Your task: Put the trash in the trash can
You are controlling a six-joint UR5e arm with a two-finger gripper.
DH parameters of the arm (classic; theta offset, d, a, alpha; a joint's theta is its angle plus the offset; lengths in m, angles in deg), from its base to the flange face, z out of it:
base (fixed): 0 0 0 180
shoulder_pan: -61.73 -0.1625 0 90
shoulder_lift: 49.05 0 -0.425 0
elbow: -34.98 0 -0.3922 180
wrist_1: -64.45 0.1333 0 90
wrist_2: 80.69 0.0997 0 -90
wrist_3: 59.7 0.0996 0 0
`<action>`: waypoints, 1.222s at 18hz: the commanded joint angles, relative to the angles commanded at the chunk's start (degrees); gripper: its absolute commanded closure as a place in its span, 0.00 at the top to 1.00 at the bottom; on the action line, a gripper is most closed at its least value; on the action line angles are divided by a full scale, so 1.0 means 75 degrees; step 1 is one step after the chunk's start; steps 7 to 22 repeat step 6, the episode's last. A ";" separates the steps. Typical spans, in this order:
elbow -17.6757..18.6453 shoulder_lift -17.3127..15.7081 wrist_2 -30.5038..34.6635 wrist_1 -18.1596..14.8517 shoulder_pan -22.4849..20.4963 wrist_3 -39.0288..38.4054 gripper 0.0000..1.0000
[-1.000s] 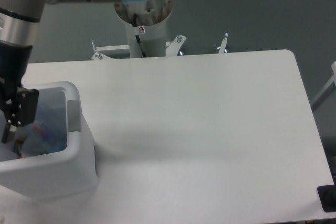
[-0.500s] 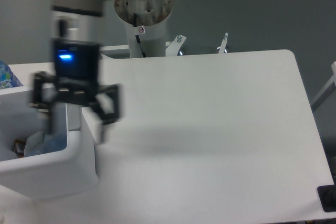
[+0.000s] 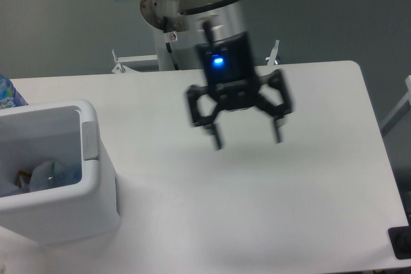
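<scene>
The white trash can (image 3: 96, 178) stands at the table's left front. Inside it lies the trash: the crushed clear bottle (image 3: 54, 172) and, at the far left, a small darker piece (image 3: 24, 178) that looks like the wrapper. My gripper (image 3: 248, 138) hangs open and empty above the middle of the table, well to the right of the trash can, its fingers spread wide. A blue light glows on its body.
A blue-and-white object (image 3: 8, 92) shows at the left edge behind the trash can. The arm's base column (image 3: 173, 36) and metal brackets stand at the table's far edge. A dark object (image 3: 401, 242) sits at the front right corner.
My gripper has moved away from above the trash can and swung right to above the table's middle, open and empty. The trash stays in the can.
</scene>
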 joint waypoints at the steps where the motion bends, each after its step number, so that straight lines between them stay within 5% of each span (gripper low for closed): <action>1: 0.0211 -0.0211 0.0000 -0.0141 -0.0094 0.0574 1.00; 5: 0.0810 -0.0704 -0.0035 -0.0283 -0.0517 0.1973 1.00; 22: 0.0811 -0.0705 -0.0024 -0.0307 -0.0529 0.1974 1.00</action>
